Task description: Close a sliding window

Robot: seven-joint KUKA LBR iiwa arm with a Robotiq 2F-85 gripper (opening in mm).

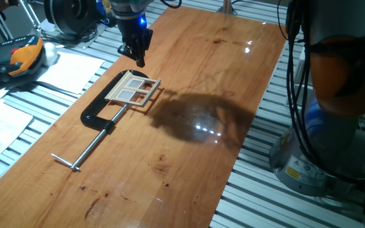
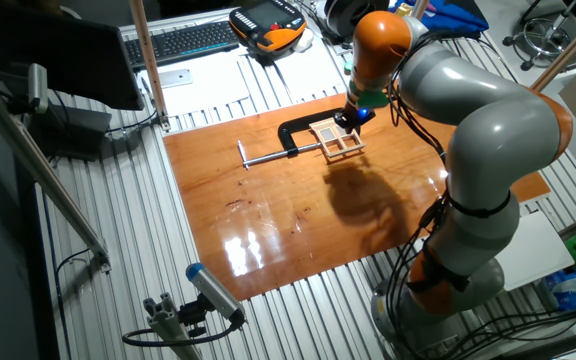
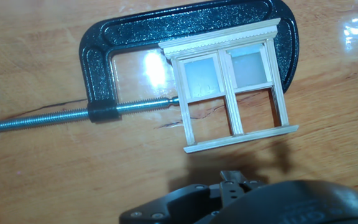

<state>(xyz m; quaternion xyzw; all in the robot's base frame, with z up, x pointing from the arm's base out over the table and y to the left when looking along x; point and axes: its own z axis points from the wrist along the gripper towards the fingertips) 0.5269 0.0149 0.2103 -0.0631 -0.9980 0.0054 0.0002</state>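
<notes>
Sliding window (image 3: 232, 93), one, pale wood, lies flat on top of one black C-clamp (image 3: 185, 37) on the wooden tabletop. Must open with the task thing, so largest-to-smallest starts here: tabletop is one long board, wide bare wood right of and nearer than the window; its left edge runs close to the clamp. C-clamp's screw bar (image 1: 87, 149) runs toward the near-left edge. In the hand view the window's long axis lies roughly left-right, cornice on the far side, sill near; two frosted panes sit in the far half, near half shows bare wood through. One gripper (image 1: 136, 56) hangs just beyond the window's far end, apart from it; fingers' spread: none, fully shut.
</notes>
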